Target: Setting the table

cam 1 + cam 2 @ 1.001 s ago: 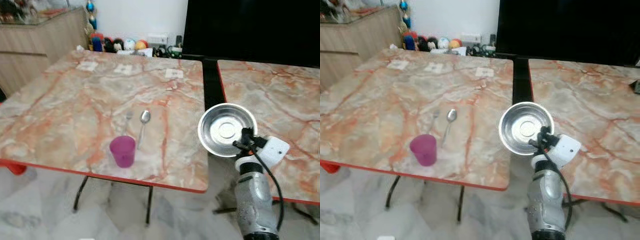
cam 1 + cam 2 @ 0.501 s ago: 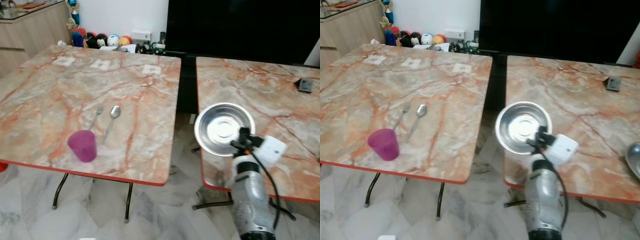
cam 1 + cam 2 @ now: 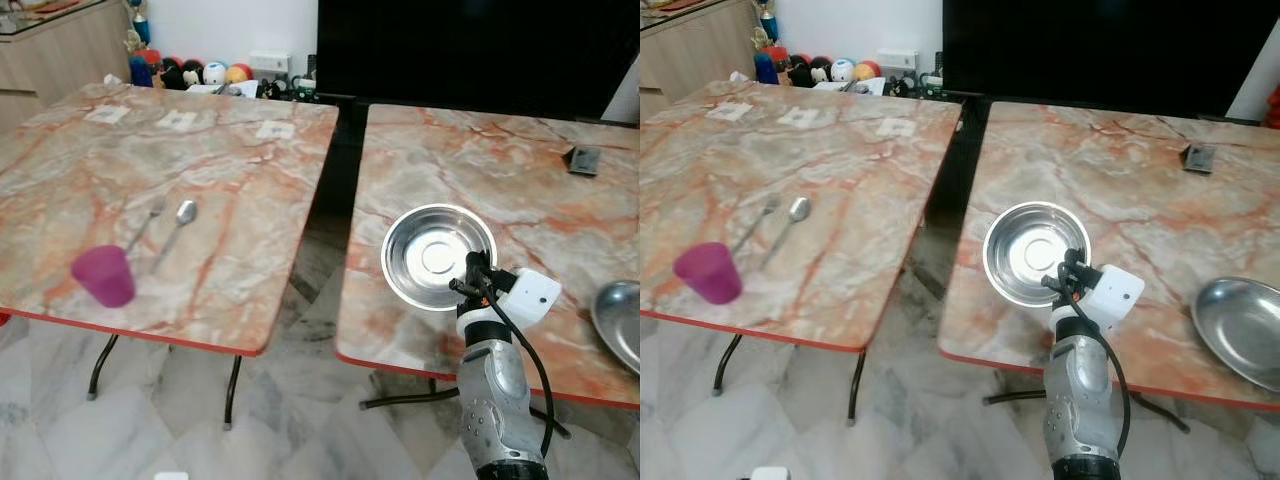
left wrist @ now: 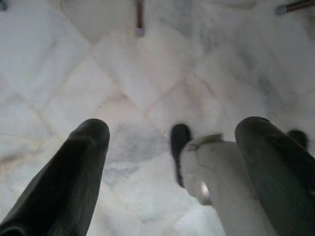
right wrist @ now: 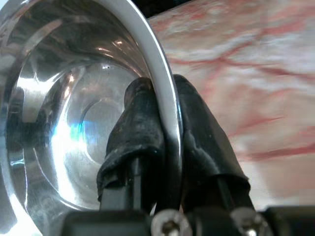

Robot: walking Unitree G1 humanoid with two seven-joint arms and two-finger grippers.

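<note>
While the right gripper (image 3: pixel 474 272) pinches the rim of a round shiny steel bowl (image 3: pixel 438 256), one black finger inside the wall and one outside as the right wrist view shows, the bowl hangs tilted toward the camera above the near edge of the right-hand orange-veined marble table (image 3: pixel 470 170). Nothing can be seen inside it beyond reflections. A second shallow steel dish (image 3: pixel 1238 329) lies on that same table near its near edge, also with nothing visible in it, and a small dark flat object (image 3: pixel 583 159) rests toward the far side.

On the left-hand marble table (image 3: pixel 230 180), a translucent purple plastic cup (image 3: pixel 103 275) stands upright near the front edge; whether it holds anything cannot be told. Just beyond it lie a metal fork (image 3: pixel 146 219) and a metal spoon (image 3: pixel 177 224), side by side and apart from the cup.

The left gripper (image 4: pixel 172 162) hangs over the pale marble floor (image 4: pixel 147 73), its two black fingers spread wide with nothing between them.

Compared with a second ago, the whole view has swung to the right: the cup and cutlery now sit far to the left of the picture, the right-hand table is almost fully seen, and the second dish has come into sight. The bowl stays clamped in the same grip.
</note>
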